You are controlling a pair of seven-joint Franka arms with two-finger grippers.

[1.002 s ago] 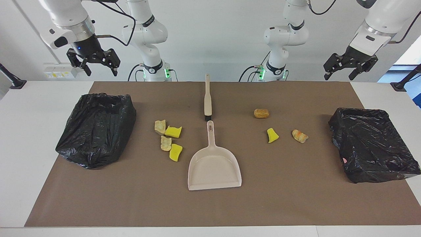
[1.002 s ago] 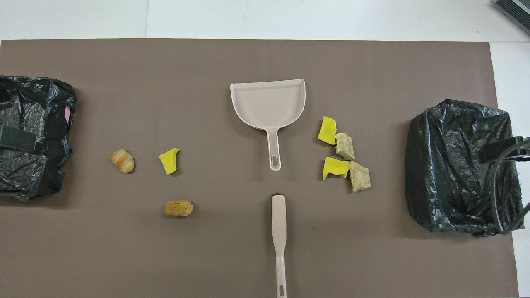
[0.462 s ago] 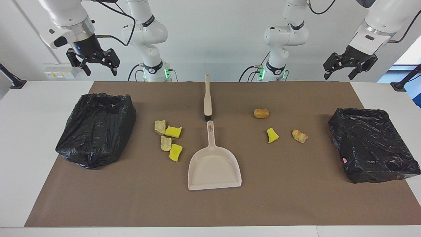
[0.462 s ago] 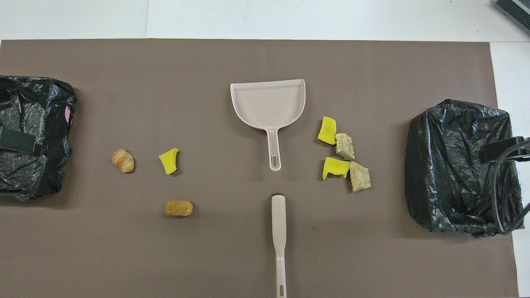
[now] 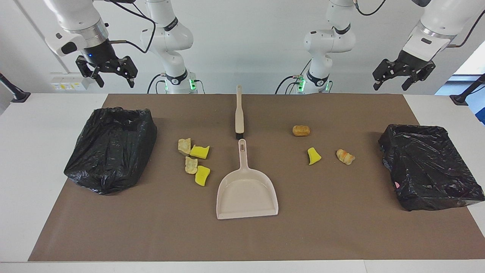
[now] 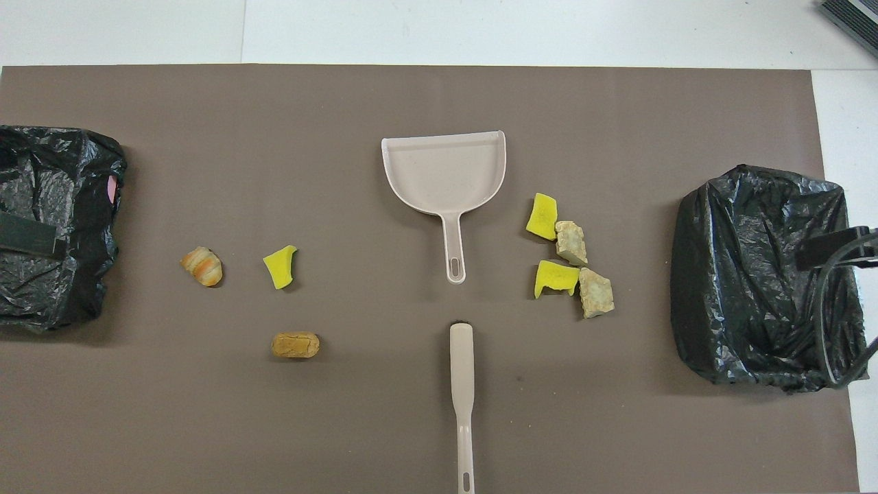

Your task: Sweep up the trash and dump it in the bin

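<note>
mostly trash (image 5: 195, 161), seven small chunks, yellow spongy, tan bready

A robotics lab: two white jointed robot arms (image 5: 166, 41) mounted at a white bench (image 5: 45, 125) under a plain brown mat (image 5: 341, 227), against bare white walls.

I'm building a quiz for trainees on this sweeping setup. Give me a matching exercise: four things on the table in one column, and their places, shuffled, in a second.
Things:
1. dustpan
2. brush
3. cluster of four trash chunks
4. striped bread lump

Places:
A. between the dustpan and the bin at the right arm's end
B. mid-table, handle pointing toward the robots
C. between a yellow chunk and the bin at the left arm's end
D. nearer to the robots than the dustpan, in line with its handle

Pairs: 1-B, 2-D, 3-A, 4-C
</note>
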